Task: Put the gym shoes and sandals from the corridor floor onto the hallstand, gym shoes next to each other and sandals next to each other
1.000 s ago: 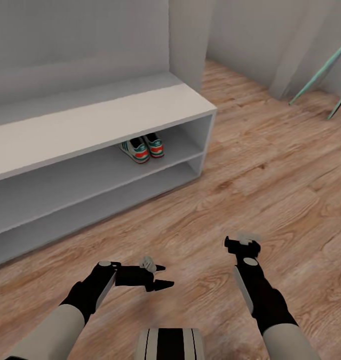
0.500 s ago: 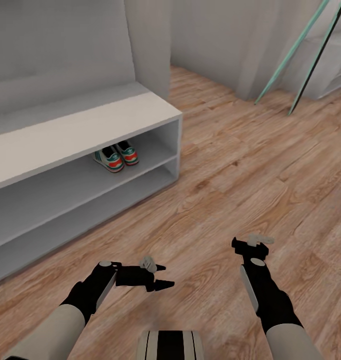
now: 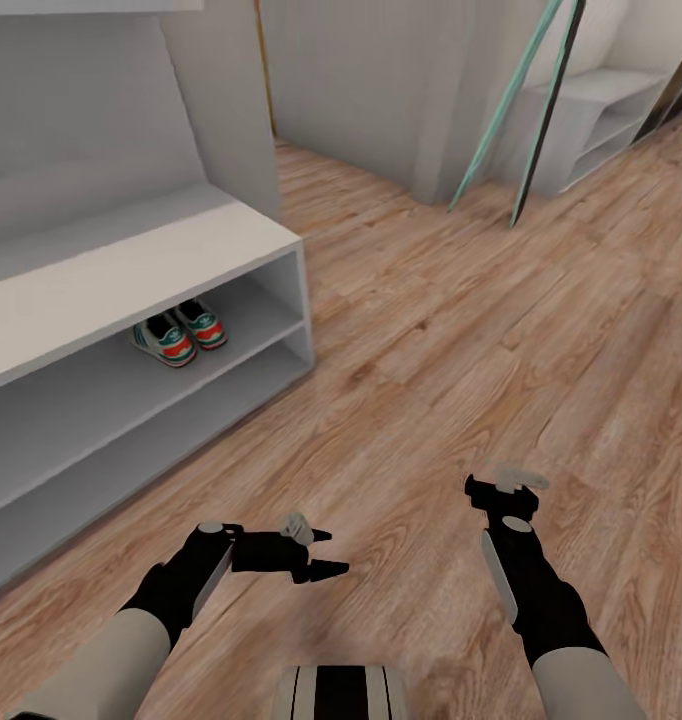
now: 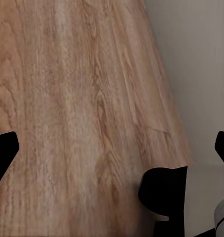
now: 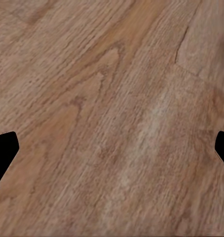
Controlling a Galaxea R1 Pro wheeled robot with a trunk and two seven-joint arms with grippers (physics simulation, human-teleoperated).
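View swung right, gym shoes [image 3: 179,334] shelved, poles [image 3: 526,105] ahead

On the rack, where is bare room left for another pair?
The upper tier of the hallstand is bare left of the gym shoes; the bench top and lower tier are bare too. It is tightest between the shoes and the right end wall.

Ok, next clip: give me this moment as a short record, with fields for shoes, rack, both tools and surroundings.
gym shoes: cream-white lace-up sneakers with teal stripes and red-orange heels, side by side on the upper open shelf
rack: pale grey-white hallstand with a bench top over two open tiers
sandals: none seen on the rack or the visible floor
left tool: open, empty, above the floor
right tool: fingers spread in the right wrist view, empty
floor: light brown wood-grain planks
background: two teal-green slanted poles by the far wall
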